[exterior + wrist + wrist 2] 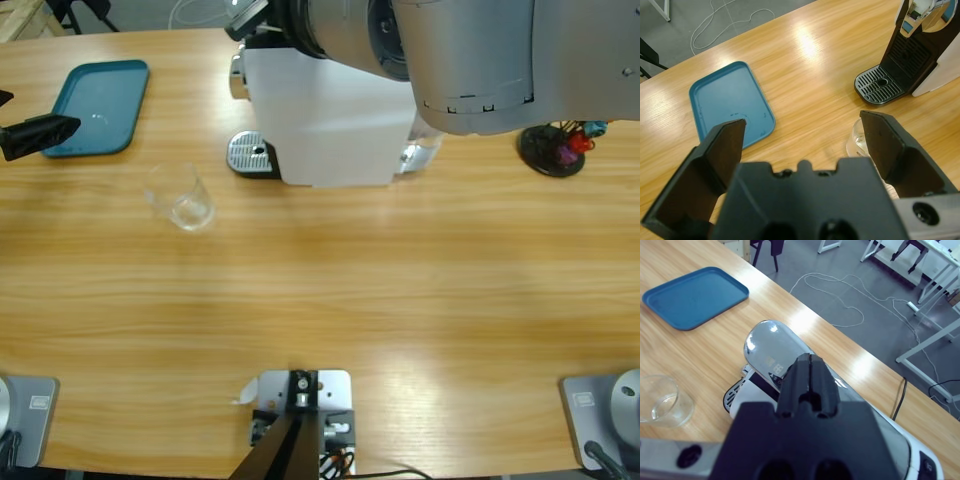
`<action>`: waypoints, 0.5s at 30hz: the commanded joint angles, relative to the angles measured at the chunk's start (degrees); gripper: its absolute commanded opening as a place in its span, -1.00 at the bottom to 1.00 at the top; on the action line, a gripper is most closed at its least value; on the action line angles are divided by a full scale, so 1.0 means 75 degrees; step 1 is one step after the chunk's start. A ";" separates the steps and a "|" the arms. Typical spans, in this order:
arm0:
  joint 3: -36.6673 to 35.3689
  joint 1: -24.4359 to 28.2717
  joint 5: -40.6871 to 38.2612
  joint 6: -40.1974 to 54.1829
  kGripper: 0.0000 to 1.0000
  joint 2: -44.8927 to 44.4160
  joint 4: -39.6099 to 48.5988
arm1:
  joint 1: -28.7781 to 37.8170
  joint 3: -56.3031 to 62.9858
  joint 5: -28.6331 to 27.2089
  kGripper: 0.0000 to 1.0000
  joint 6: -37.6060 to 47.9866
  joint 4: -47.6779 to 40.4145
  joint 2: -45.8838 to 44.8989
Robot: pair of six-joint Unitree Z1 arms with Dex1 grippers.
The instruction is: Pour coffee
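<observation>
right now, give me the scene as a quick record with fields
table: long wooden table
glass: clear glass, upright, off the drip grate
coffee: none visible in the glass
machine: white coffee machine
tray: teal tray, bare
capsules: on a black stand
left gripper: open, above the table between tray and glass
right gripper: shut, over the machine's top
</observation>
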 commanded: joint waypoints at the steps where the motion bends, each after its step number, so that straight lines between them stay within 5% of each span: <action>1: 0.0286 -0.0038 -0.0041 -0.0062 0.98 -0.0129 0.0039 | 0.0169 0.1135 0.0301 -1.00 0.0210 -0.0193 0.1627; 15: 0.0277 -0.0043 -0.0030 -0.0062 0.99 -0.0278 0.0118 | 0.0169 0.1529 0.0097 -1.00 0.0271 -0.0594 0.1418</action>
